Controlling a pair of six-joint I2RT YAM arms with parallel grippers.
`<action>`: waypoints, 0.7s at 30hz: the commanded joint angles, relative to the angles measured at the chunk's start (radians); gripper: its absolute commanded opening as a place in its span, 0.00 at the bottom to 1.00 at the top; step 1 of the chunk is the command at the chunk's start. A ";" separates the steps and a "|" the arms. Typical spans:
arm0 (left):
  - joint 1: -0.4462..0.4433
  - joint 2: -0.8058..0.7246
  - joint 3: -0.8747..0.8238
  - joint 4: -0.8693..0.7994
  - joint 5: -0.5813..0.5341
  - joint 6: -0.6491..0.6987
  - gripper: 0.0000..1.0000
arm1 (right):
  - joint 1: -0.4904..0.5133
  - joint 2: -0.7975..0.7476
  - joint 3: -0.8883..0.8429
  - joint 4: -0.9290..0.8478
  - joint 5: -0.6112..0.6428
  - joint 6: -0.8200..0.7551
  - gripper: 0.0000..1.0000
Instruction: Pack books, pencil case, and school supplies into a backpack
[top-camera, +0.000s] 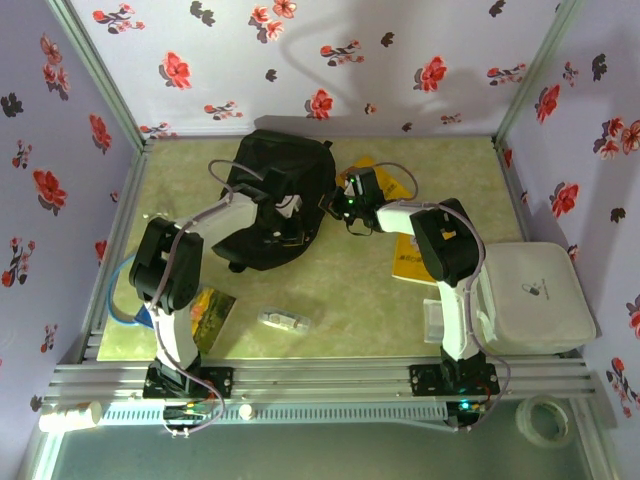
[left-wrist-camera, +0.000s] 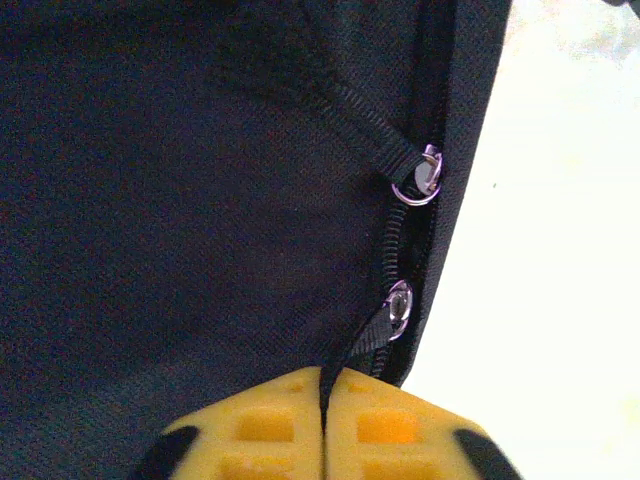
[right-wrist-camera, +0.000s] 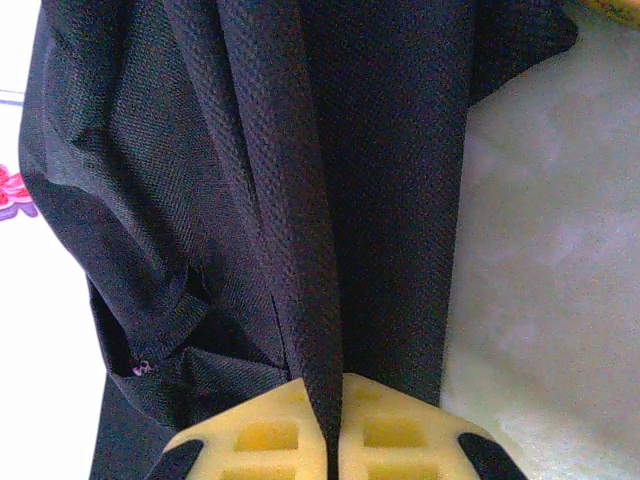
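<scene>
Overhead view: black backpack (top-camera: 278, 195) flat on the pale green desk (top-camera: 330, 290), upper centre of the frame, close to the flowered back wall (top-camera: 300, 60). Left tool (top-camera: 288, 208) over the middle of the bag. Right tool (top-camera: 338, 208) at the bag's right edge.

Left wrist view: left tool (left-wrist-camera: 325, 420) at the bottom edge, yellow fingers pressed together with no gap, pinching the black strap of a zip pull (left-wrist-camera: 368, 340). Strap taut, running up and right to a silver slider (left-wrist-camera: 400, 300) on the zip down the right side of the backpack (left-wrist-camera: 180, 200). Second zip pull (left-wrist-camera: 415, 175) higher on the same zip, its strap slanting toward the upper left. Bare desk along the right of the frame.

Right wrist view: right tool (right-wrist-camera: 338, 425) at bottom centre, clamped tight on a long fold of backpack (right-wrist-camera: 380, 150) fabric rising straight up the frame.

Overhead again: yellow books (top-camera: 412, 258) right of centre, seemingly two, one partly under the right arm (top-camera: 445, 245) and one behind the right tool, edges hard to make out. Green and yellow book (top-camera: 207, 310) at lower left, beside the left arm (top-camera: 165, 270). Pencil case (top-camera: 285, 320) at lower centre, alone on the desk, well apart from the backpack. White lidded box (top-camera: 535, 295) at the right edge.
</scene>
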 joint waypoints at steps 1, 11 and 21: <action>0.002 -0.022 0.026 0.000 -0.021 0.010 0.00 | 0.001 -0.014 -0.026 -0.058 0.028 0.006 0.06; 0.003 -0.147 -0.037 -0.025 -0.078 0.001 0.00 | 0.001 0.001 0.000 -0.087 0.075 0.000 0.03; 0.001 -0.300 -0.197 -0.112 -0.166 -0.099 0.00 | -0.002 0.026 0.068 -0.166 0.183 -0.012 0.00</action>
